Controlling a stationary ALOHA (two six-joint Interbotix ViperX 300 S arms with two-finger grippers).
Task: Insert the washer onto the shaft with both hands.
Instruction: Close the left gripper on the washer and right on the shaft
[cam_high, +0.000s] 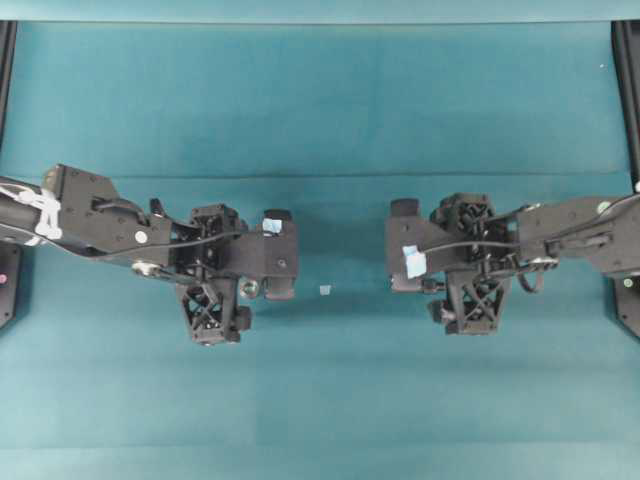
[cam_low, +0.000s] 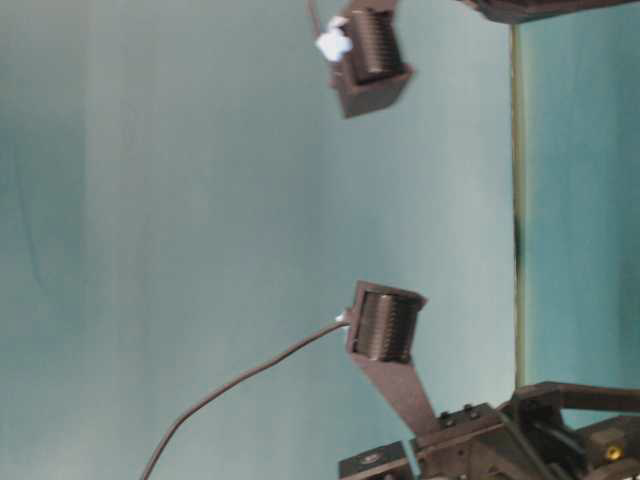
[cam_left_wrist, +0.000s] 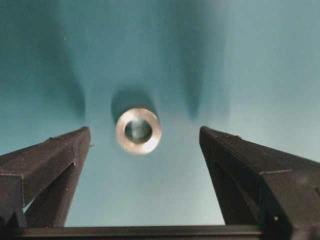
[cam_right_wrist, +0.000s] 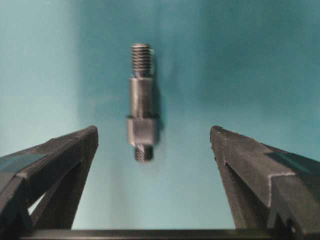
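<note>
In the left wrist view the washer (cam_left_wrist: 138, 131), a small silvery ring, lies flat on the teal mat. My left gripper (cam_left_wrist: 144, 132) hangs above it, open, and the ring sits between the fingertips, nearer the left one, touching neither. In the right wrist view the shaft (cam_right_wrist: 141, 102), a dark grey stepped pin with threaded ends, lies pointing away from the camera. My right gripper (cam_right_wrist: 153, 131) is open over its near end, both fingers clear of it. From overhead the left gripper (cam_high: 279, 256) and right gripper (cam_high: 404, 246) face each other, and the shaft is partly hidden.
A tiny pale square scrap (cam_high: 324, 290) lies on the teal mat (cam_high: 320, 120) between the two grippers. Black frame rails stand at the left edge (cam_high: 6, 80) and the right edge (cam_high: 630, 90). The table-level view shows two ribbed finger pads (cam_low: 385, 325) far apart.
</note>
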